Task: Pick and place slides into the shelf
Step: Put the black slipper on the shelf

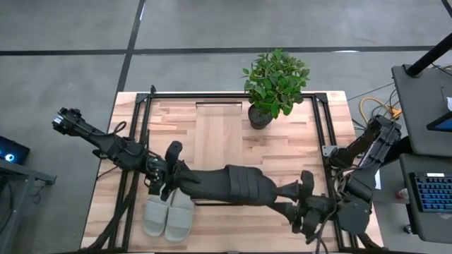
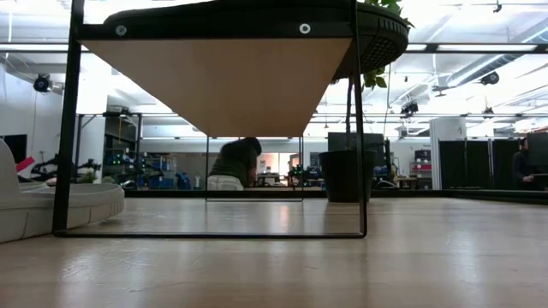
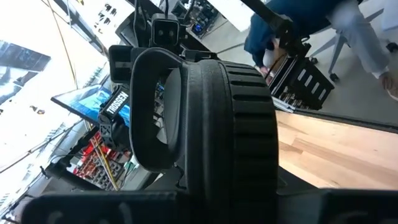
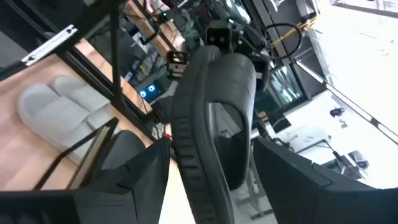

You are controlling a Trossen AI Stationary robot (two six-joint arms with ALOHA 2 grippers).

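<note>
While both arms are on the dark slides [image 1: 233,185], I'd say the thing to get right is setting them down level. The left gripper [image 1: 168,178], left of centre in the overhead frame, is pinched narrow on one end. The right gripper [image 1: 305,204], at lower right, stands much wider and has not yet closed on the sole's edge at the other end.

From table height a dark ribbed sole [image 2: 257,13] lies along the very top of the frame, right over the near end of the shelf [image 2: 214,85]. I can't tell whether it is resting on the plank or just above it.

Seen from above, the load lies crosswise over the pale plank [image 1: 219,134] and sticks out past both of its long edges. Both ends should come down together, and neither grip should loosen until the soles sit flat. After that I'd back each arm straight out sideways, so a finger doesn't hook a strap and drag a slide off.

They look like thick black rubber with ribbed edges and broad straps, joined into one long dark shape. I can't make out where one ends and the other begins.

The grey slides [image 1: 168,215] sit side by side on the table at lower left, just beside the rack's leg [image 2: 64,128]. A potted plant [image 1: 274,77] stands at upper right, well apart
</note>
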